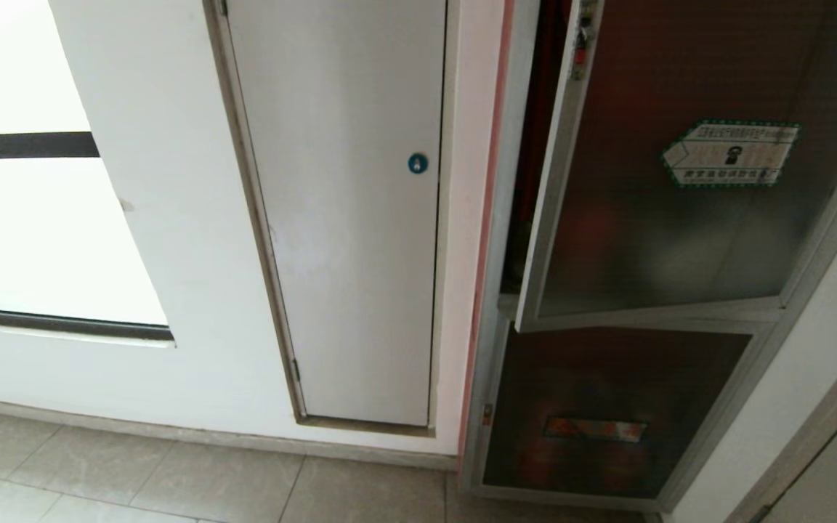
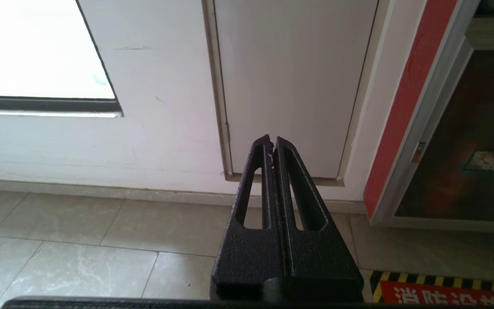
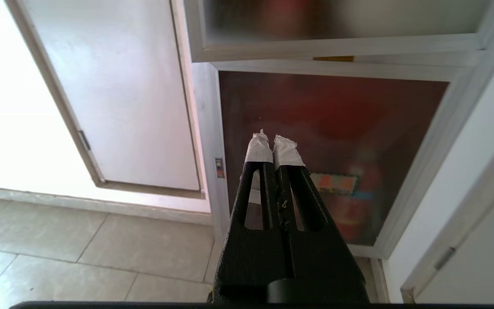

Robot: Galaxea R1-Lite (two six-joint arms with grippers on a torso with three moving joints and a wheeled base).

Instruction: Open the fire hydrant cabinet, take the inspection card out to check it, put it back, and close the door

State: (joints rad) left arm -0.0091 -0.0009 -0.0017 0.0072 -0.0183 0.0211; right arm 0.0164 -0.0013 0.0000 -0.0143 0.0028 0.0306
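Observation:
The fire hydrant cabinet (image 1: 487,349) fills the right of the head view, silver-framed with dark glass. Its upper door (image 1: 680,218) stands ajar, the latch edge (image 1: 582,43) swung out from the frame, leaving a narrow dark red gap. The inspection card is hidden. Neither arm shows in the head view. My left gripper (image 2: 272,143) is shut and empty, low over the floor, facing the white panel door. My right gripper (image 3: 272,143), its tips wrapped in white tape, is shut and empty, held in front of the lower glass door (image 3: 315,128), below the upper door's bottom rail (image 3: 337,47).
A white panel door with a blue round lock (image 1: 418,163) sits left of the cabinet, and a bright window (image 1: 26,218) further left. Grey floor tiles (image 1: 171,479) run below. A red floor sign with yellow-black stripes (image 2: 444,294) lies before the cabinet. A white wall (image 1: 811,378) flanks it on the right.

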